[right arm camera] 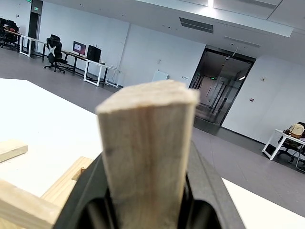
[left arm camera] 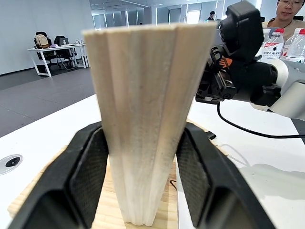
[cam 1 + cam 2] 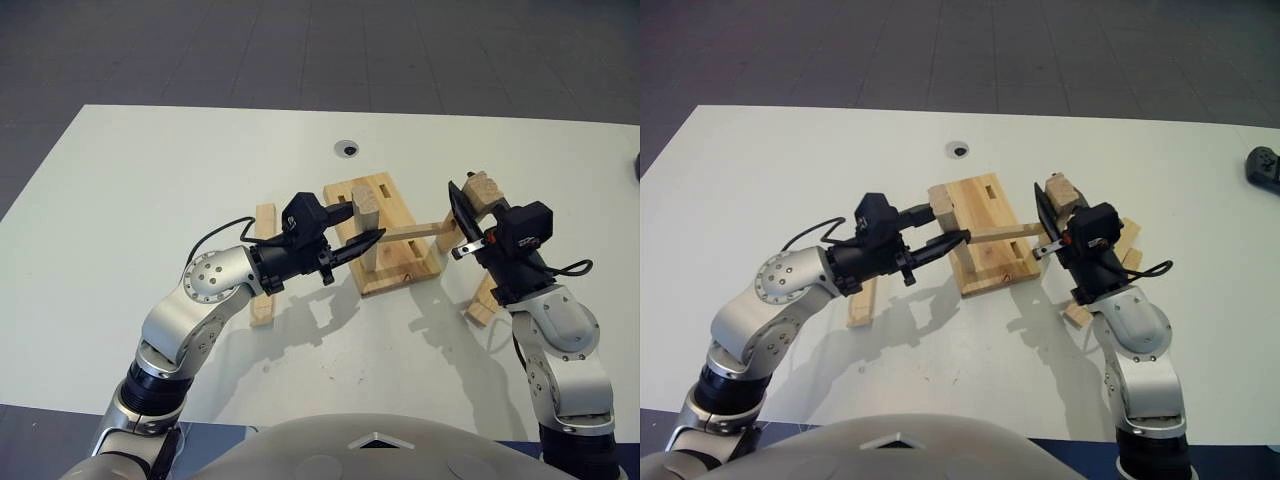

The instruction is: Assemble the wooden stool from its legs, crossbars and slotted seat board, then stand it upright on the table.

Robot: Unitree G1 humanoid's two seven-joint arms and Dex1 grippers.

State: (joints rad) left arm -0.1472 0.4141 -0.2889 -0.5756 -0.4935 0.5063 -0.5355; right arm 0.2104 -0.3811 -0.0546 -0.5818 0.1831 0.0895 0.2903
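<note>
The slotted seat board lies flat mid-table. On its near-left part a wooden leg stands upright, with my left gripper shut on it; the left wrist view has this leg clamped between both pads. My right gripper is shut on a second leg, held raised just right of the board; this leg also sits between the pads in the right wrist view. A thin crossbar spans from the first leg towards the second.
A loose leg lies on the table under my left forearm. More wooden pieces lie beneath my right arm. There is a small round hole behind the board, and a black device at the table's far right edge.
</note>
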